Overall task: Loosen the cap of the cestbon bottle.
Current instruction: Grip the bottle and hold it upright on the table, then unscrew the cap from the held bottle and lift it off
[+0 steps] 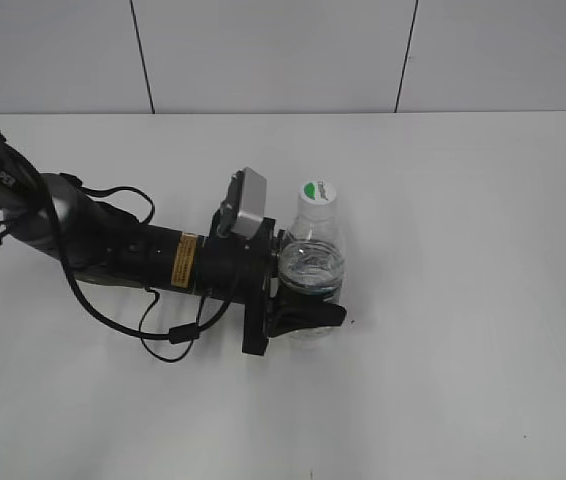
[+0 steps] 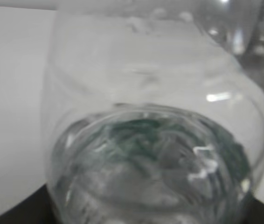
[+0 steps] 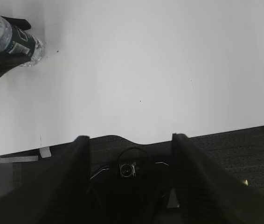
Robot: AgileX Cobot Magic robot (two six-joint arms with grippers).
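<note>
**A:** Grip first: what did the left gripper have?

**B:** Its jaws were closed around the cestbon bottle at the label band, holding it upright near the middle of the white table. The cap sat untouched on top.

**A:** And the right gripper?

**B:** Spread open, empty, well apart off the table's near edge.

**A:** So which step?

**B:** Bracing looked done. Next, I judged, the right gripper had to reach the cap, pinch it and twist while the left held firm.
</note>
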